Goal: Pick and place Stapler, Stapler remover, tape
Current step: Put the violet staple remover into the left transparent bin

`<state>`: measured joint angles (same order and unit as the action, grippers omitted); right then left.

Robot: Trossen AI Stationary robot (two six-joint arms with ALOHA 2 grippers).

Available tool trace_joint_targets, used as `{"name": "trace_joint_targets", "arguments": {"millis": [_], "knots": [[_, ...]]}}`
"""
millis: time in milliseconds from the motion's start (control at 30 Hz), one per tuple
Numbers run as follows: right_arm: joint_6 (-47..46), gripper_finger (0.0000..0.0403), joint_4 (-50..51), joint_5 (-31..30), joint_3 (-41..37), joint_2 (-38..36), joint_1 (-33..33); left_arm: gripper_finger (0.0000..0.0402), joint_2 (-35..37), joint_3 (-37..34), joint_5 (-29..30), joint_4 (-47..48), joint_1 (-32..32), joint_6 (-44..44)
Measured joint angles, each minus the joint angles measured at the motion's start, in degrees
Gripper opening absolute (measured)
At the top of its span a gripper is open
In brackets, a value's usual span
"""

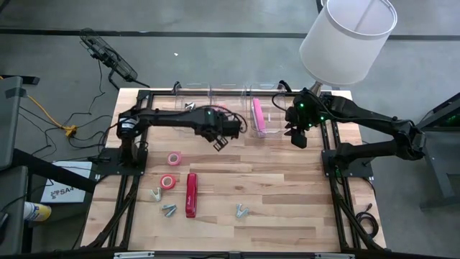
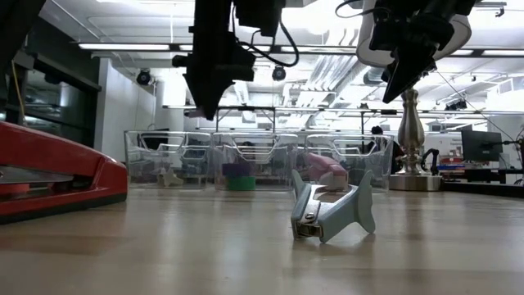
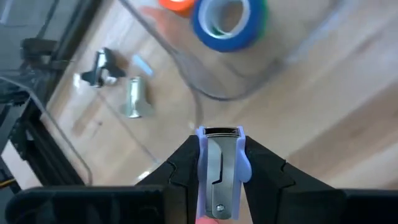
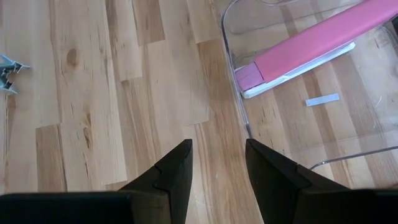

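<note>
- Both arms are showing matte black, jointed links, with dark cables trailing along them.
- The right arm (image 1: pixel 374 122) is glowing with a small green light near its wrist.
- Each gripper is showing two black, wedge-shaped fingers (image 4: pixel 174 171).

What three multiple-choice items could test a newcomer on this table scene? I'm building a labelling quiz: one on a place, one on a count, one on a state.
1. Where does the pink stapler lie?
A. in a clear bin
B. on bare wood
C. in a gripper

2. How many tape rolls lie on the open wood?
A. none
B. two
C. five

3. What does the left gripper hold?
A. nothing
B. a red stapler
C. a staple remover

Key: 1 A, clear walls surround it; 2 B, two pinkish-red rings show beside the red stapler; 3 C, its fingers clamp the remover.
</note>
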<state>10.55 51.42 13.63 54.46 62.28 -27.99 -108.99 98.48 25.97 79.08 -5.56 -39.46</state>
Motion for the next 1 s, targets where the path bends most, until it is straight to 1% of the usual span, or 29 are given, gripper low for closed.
{"name": "trace_joint_targets", "arguments": {"millis": [300,600,833,1000], "knots": [[0.0,0.014,-0.16,0.0,0.0,0.0,0.0,0.0084,0.94,0.07,1.24,2.12,-6.53,0.17],[-0.17,0.014,-0.13,0.02,0.0,0.0,0.0,0.0084,0.92,0.07,-0.37,1.62,-14.48,0.18],[0.35,0.014,-0.71,-0.16,0.0,0.0,0.01,0.0084,0.85,0.07,-6.01,-1.89,-20.52,5.07],[0.41,0.014,-0.91,-0.17,0.0,0.0,0.02,0.0087,0.85,0.04,-9.85,-4.27,-23.95,6.24]]}}
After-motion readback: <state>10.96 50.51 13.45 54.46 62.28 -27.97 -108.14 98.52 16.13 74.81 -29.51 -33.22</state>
